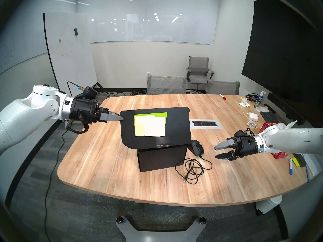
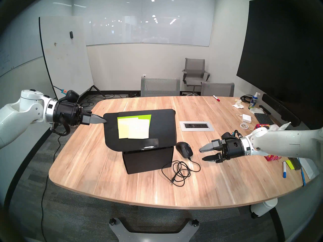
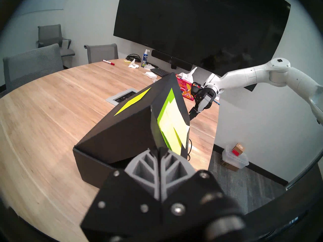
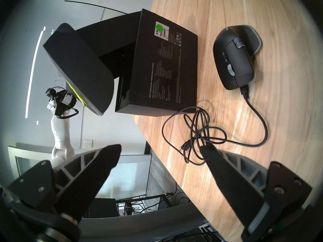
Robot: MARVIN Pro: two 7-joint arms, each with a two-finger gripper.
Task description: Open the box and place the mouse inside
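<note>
- Left gripper point(image 1: 120, 118), seen from the head's left eye, is pinched shut on the left edge of the box flap point(image 1: 155, 126), holding it raised over the black box point(image 1: 162, 157); the yellow-green sticky notes point(image 1: 150, 125) face up. The right gripper point(image 1: 216, 151) hangs with jaws wide apart, near the mouse point(image 1: 197, 147), which lies on the table point(image 1: 104, 166) just beside the box's right wall.
- Head's right eye: same layout; the mouse's cable point(image 2: 181, 170) lies in loose coils in front of it, reaching the box's front corner.
- Left wrist: the fingers point(image 3: 148, 168) clamp thin cardboard, which looks light and bendable, so it is likely to flex if pulled hard. The opening below is only partly visible.
- Right wrist: the mouse point(image 4: 236, 58) looks rigid, smooth and rounded; its narrow flanks seem the best hold. The trailing cable point(image 4: 201, 131) is limp and may snag the box rim. Clear tabletop lies around the mouse, and the table edge is close by the coil.
</note>
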